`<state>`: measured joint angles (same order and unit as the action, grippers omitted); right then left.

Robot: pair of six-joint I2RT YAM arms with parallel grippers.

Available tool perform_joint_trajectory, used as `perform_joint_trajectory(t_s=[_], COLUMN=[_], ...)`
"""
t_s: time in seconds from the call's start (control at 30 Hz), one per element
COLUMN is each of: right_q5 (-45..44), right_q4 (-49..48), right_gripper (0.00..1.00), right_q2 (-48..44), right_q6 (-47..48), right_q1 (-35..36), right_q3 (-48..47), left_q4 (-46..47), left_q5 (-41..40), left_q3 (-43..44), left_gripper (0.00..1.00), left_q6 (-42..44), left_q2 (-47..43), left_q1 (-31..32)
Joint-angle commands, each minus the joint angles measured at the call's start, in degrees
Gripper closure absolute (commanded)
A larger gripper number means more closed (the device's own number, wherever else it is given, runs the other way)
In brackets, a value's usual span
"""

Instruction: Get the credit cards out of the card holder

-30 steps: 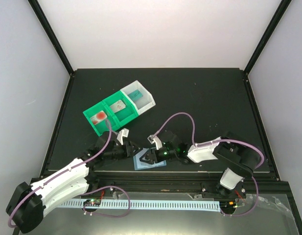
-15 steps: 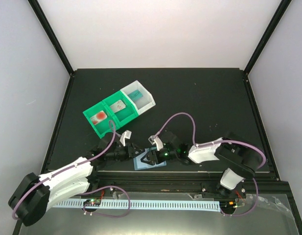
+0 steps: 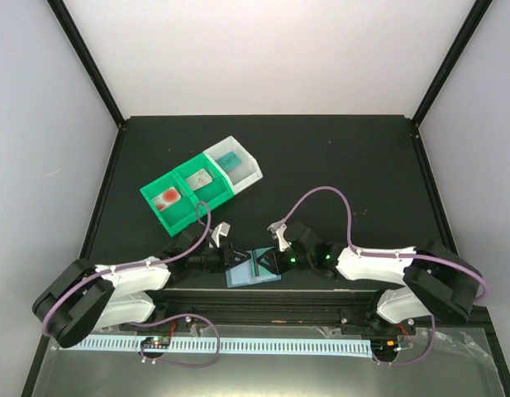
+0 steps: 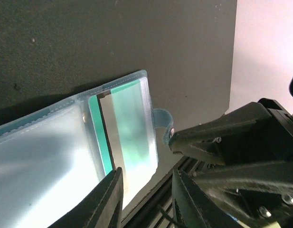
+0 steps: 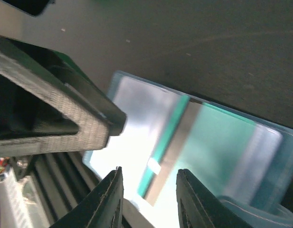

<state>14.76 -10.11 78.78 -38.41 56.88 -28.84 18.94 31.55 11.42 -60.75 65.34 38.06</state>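
The card holder (image 3: 248, 276) lies open and flat at the table's near edge, between my two grippers. In the left wrist view its translucent sleeves (image 4: 51, 142) glare white. A teal credit card (image 4: 129, 126) sits inside the right sleeve and also shows in the right wrist view (image 5: 217, 147). I cannot make out a pale blue-and-white card in the holder. My left gripper (image 3: 235, 258) (image 4: 146, 183) is open, low over the holder's far edge. My right gripper (image 3: 268, 263) (image 5: 150, 183) is open, facing it over the teal card. Neither holds anything.
A green two-compartment tray (image 3: 165, 212) and a white tray (image 3: 250, 168) stand together at the back left. The white one holds a teal item, the green one a pale item and a red-and-white item. The metal frame rail (image 3: 321, 304) runs just in front of the holder.
The left gripper has come lower. The left gripper has moved right onto the holder's left edge. The right gripper has shifted slightly right, uncovering more of the holder and the teal card.
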Motion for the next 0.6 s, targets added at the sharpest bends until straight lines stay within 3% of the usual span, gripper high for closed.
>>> perform_joint_trajectory(t_s=[0.0,0.37,0.57], right_q5=[-2.33,-8.40,-6.40], right_q4=[2.09,5.04,1.89], right_gripper=[0.68,0.74,0.78], right_q2=[0.51,3.36,5.78], right_q6=[0.32,0.70,-0.08], right_q1=[-1.23,-1.41,-1.42], right_q3=[1.44,1.25,3.39], left_q4=[7.38,6.19,7.97], left_q5=[1.00,-3.25,-5.14], left_q3=[-0.03,1.23,2.68], left_gripper=[0.70,0.69,0.71], left_q6=[-1.09,0.98,1.08], left_q2=[3.41,11.62,15.31], left_q1=[1.24,2.53,5.29])
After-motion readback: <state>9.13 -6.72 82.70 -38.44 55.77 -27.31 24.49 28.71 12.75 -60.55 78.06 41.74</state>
